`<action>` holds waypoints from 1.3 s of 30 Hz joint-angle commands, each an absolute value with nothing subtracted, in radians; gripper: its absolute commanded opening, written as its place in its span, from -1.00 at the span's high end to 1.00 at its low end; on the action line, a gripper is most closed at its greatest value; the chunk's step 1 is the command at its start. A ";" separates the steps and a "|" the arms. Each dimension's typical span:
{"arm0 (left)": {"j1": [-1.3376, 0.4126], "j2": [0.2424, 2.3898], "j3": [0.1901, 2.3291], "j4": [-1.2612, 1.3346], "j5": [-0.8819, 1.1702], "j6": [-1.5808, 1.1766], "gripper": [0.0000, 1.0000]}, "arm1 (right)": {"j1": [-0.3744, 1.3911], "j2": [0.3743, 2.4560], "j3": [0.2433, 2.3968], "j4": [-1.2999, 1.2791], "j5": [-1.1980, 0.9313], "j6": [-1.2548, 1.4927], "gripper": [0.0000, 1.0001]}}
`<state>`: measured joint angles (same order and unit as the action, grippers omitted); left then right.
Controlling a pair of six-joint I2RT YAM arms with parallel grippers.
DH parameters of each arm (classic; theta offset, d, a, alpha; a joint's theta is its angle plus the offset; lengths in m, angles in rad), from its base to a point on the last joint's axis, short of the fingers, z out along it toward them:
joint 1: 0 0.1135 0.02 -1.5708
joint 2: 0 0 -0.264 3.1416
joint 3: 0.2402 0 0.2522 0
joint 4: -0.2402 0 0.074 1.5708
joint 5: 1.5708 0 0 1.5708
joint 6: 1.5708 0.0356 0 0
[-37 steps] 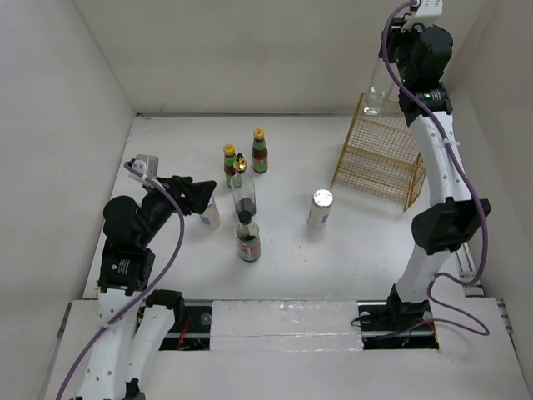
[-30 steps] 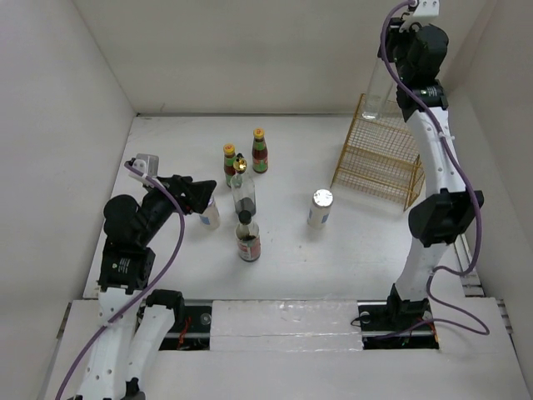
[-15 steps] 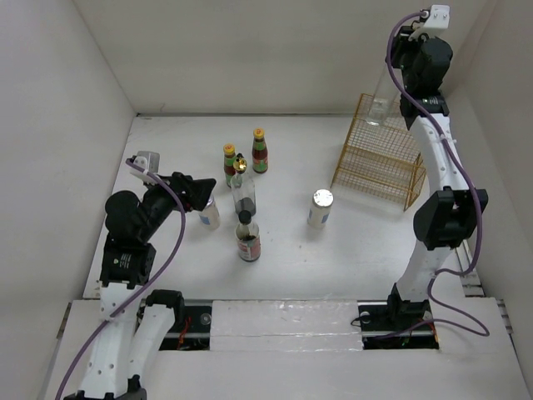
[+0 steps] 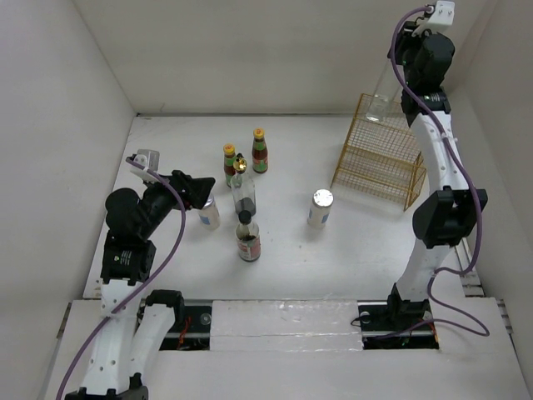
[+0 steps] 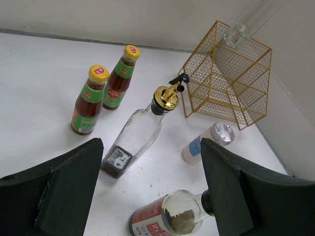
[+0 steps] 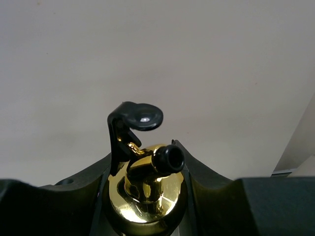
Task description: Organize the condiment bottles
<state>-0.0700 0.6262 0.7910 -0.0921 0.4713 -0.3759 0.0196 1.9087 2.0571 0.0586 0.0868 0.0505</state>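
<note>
My right gripper is raised high at the back right, shut on the gold pourer cap of a clear glass bottle. The bottle hangs over the back left corner of the yellow wire rack. My left gripper is open and empty beside a white shaker. Two red-sauce bottles, a gold-capped glass bottle, a black-capped red-labelled bottle and a second white shaker stand mid-table. The left wrist view shows them between its fingers.
White walls close the table on the left, back and right. The rack stands close to the right wall. The right arm's elbow hangs over the table's right side. The hanging bottle also shows in the left wrist view.
My right gripper has carried the clear bottle down and slightly right, over the rack's back left corner. My left arm has shifted slightly; its gripper stays open.
</note>
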 commanded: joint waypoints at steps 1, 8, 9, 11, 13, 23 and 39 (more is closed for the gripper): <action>-0.064 0.626 0.779 -0.031 0.492 -0.380 -0.52 | 0.014 1.899 2.125 0.164 0.097 0.071 1.00; -0.064 0.617 0.779 -0.022 0.474 -0.380 -0.52 | 0.014 1.908 1.982 0.247 0.097 0.071 1.00; -0.064 0.617 0.779 -0.021 0.474 -0.380 -0.52 | 0.014 1.908 1.982 0.259 0.097 0.071 1.00; -0.064 0.617 0.770 -0.021 0.474 -0.380 -0.52 | 0.014 1.934 1.982 0.259 0.078 0.071 1.00; -0.064 0.617 0.770 -0.021 0.463 -0.380 -0.52 | 0.023 1.934 1.982 0.273 0.089 0.071 1.00; -0.064 0.635 0.770 -0.021 0.463 -0.380 -0.57 | 0.012 1.904 1.747 0.359 0.051 0.071 0.90; -0.064 0.626 0.779 -0.063 0.373 -0.380 -1.00 | 0.012 1.835 1.687 0.252 0.008 0.080 -0.70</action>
<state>-0.0700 0.6441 0.7761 -0.0792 0.4038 -0.3798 0.0143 1.9434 1.6299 0.2478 0.0280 0.0746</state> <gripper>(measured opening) 0.997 0.818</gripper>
